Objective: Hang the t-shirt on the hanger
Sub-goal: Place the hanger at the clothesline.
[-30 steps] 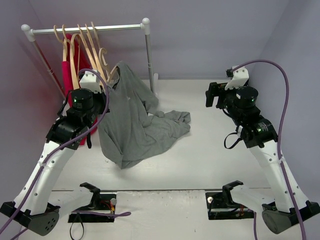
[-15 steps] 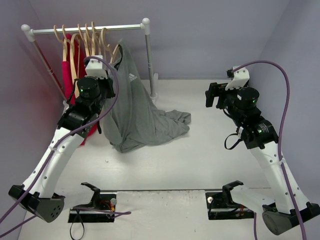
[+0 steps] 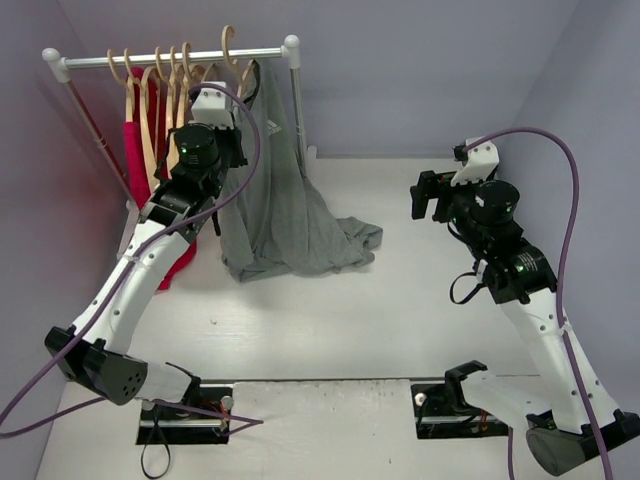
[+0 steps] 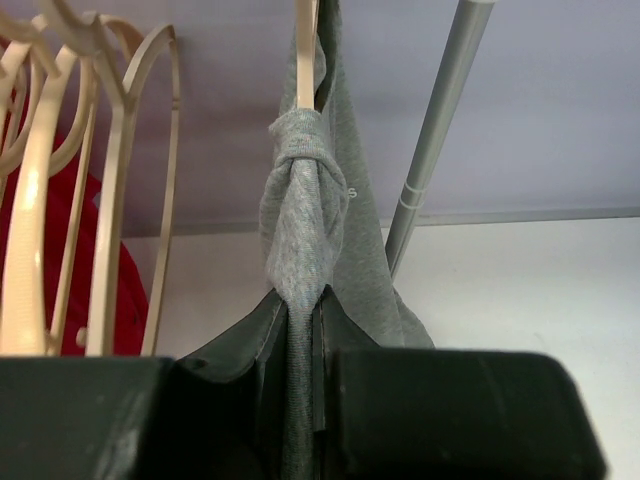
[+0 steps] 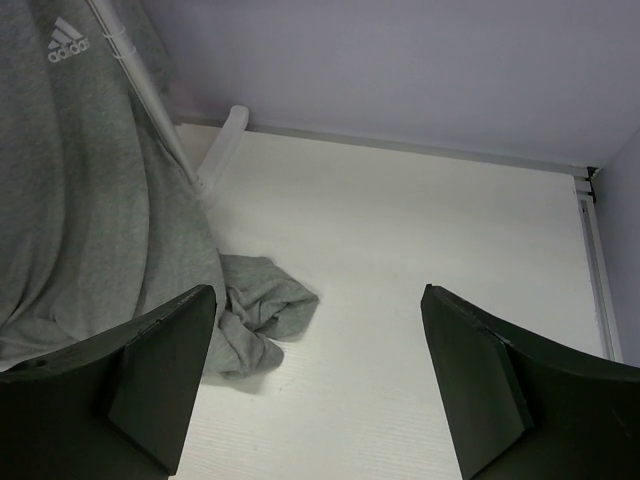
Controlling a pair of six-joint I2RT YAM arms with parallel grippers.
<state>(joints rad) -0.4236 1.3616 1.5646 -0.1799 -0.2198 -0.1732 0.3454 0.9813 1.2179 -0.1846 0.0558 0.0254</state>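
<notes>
The grey t-shirt (image 3: 285, 195) hangs from a pale wooden hanger (image 3: 236, 58) held up near the right end of the rail; its hem lies bunched on the table. My left gripper (image 3: 228, 120) is raised high and shut on a bunched fold of the shirt (image 4: 300, 230) wrapped round the hanger's arm (image 4: 305, 50). The shirt's white logo shows in the right wrist view (image 5: 66, 40). My right gripper (image 3: 428, 195) is open and empty, off to the right above the bare table.
A metal rail (image 3: 170, 58) on two posts holds several empty wooden hangers (image 3: 160, 90) and a bright red garment (image 3: 140, 150) at the left. The right post (image 3: 298, 120) stands just beside the shirt. Lilac walls close in on three sides.
My left arm has risen and moved toward the rail, lifting the hanger and the shirt with it; more of the shirt hangs off the table. The right arm has barely moved.
</notes>
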